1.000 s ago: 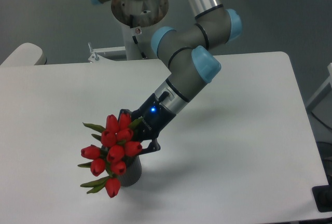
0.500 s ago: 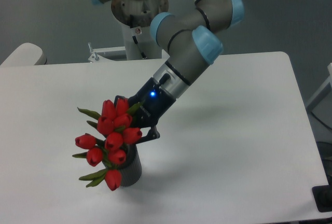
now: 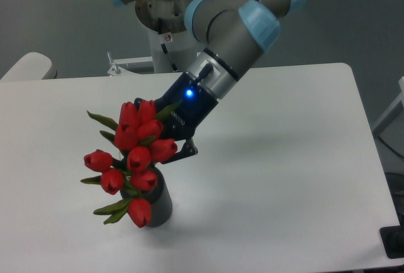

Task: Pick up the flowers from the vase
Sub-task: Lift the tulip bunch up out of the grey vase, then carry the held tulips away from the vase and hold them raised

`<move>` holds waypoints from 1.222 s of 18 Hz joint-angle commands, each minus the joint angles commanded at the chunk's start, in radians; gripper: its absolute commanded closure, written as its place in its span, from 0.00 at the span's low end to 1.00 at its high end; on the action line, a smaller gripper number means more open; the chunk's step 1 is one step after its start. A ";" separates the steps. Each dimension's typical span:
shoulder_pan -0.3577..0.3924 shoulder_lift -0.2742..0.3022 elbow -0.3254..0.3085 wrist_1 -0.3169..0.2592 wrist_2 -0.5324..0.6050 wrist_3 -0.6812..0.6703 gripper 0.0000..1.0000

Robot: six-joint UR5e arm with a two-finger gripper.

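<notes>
The flowers (image 3: pixel 129 159), a bunch of red tulip buds with green leaves, stand over the dark grey ribbed vase (image 3: pixel 160 205) near the table's front left. My gripper (image 3: pixel 165 150) reaches in from the upper right, shut on the flowers just behind the buds. The stems are mostly hidden by the buds and the gripper. The bunch hides most of the vase's rim, so I cannot tell whether the stems still reach into it.
The white table (image 3: pixel 284 159) stretches to the right and back. The robot's base (image 3: pixel 169 7) stands at the table's far edge. A pale rounded object (image 3: pixel 25 67) sits off the left rear corner, a dark item (image 3: pixel 392 241) at the front right.
The gripper has risen and shifted slightly left with the flowers held in it, lifting the bunch higher out of the vase. The vase has stayed put.
</notes>
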 joint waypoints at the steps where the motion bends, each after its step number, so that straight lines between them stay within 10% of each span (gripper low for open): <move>1: 0.009 0.000 0.009 0.000 -0.005 -0.005 0.71; 22: 0.304 -0.095 0.031 0.002 -0.014 0.113 0.71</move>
